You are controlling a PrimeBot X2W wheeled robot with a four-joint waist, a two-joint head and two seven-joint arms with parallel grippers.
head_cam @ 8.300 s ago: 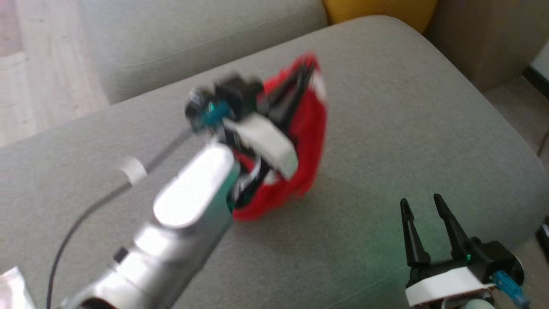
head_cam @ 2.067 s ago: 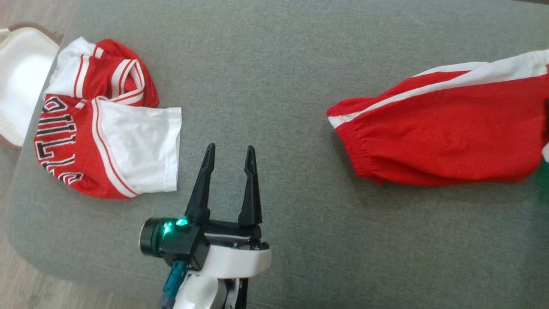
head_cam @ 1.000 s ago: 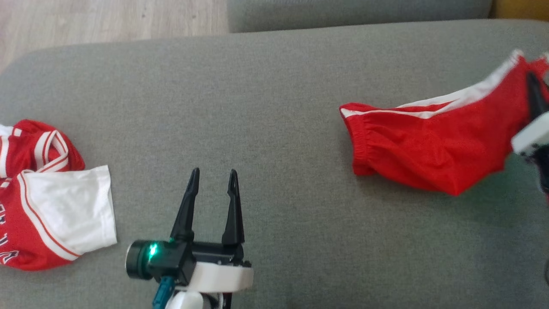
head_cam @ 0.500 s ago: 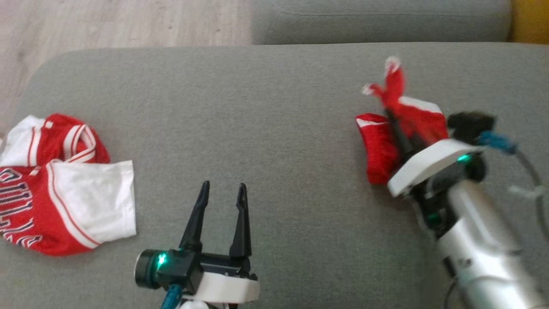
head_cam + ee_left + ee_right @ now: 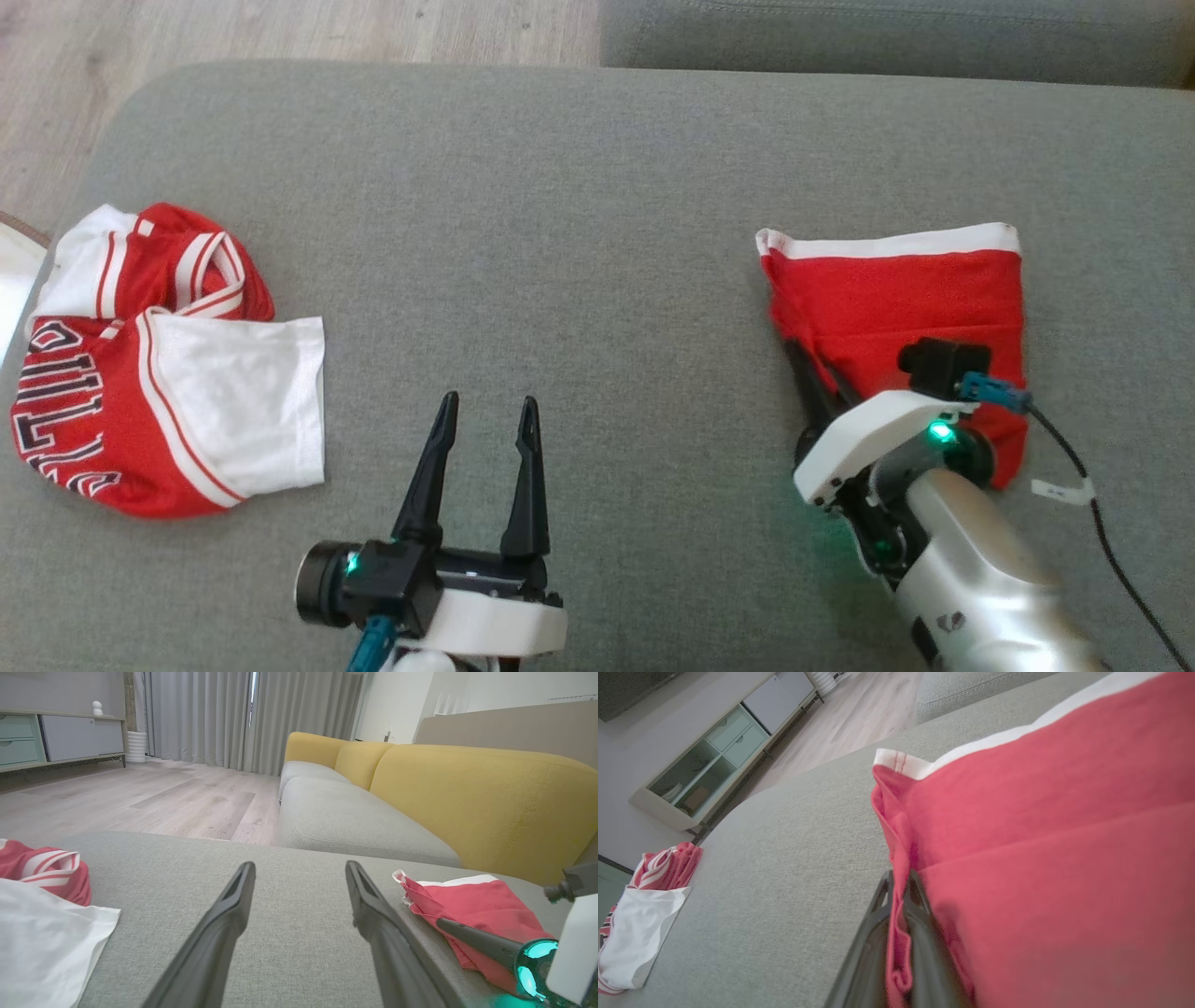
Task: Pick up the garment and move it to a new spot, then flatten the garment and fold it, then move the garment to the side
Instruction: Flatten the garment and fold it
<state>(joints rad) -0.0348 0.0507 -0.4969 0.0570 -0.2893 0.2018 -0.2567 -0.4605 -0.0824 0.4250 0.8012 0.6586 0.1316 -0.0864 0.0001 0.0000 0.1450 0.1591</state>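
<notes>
R arm is reaching in from the lower right of the head view, its silver forearm (image 5: 971, 569) angling up and to the left, w/ the wrist tipped low toward the grey cushion (image 5: 579, 233). The right gripper (image 5: 801, 357) is pressing its 2 dark fingers together on the near-left edge of the red shorts (image 5: 896, 299). In the right wrist view a strip of red cloth is running down btwn the 2 fingers, so it is pinching fabric. A green light is glowing on the wrist, and a black cable (image 5: 1106, 532) is trailing off to the right.

The shorts are lying on the right part of the cushion, spread fairly flat, w/ a white band running along the far edge. The wrist housing is covering part of the near edge. Most of the cloth is sitting beyond and to the right of the pinching fingers, touching them only at that left edge.

L arm is coming up from the bottom edge, left of centre, fingers pointing away from the robot. The left gripper (image 5: 487, 403) is holding its 2 fingers spread apart, w/ bare cushion showing btwn them. Whether the tips are touching the cushion, can't tell. The shorts are lying well apart from it, off to its right.

A red-and-white jersey (image 5: 168, 373) is lying crumpled at the cushion's left end, well apart from both grippers. Wood floor (image 5: 280, 28) is showing beyond the far-left corner.
</notes>
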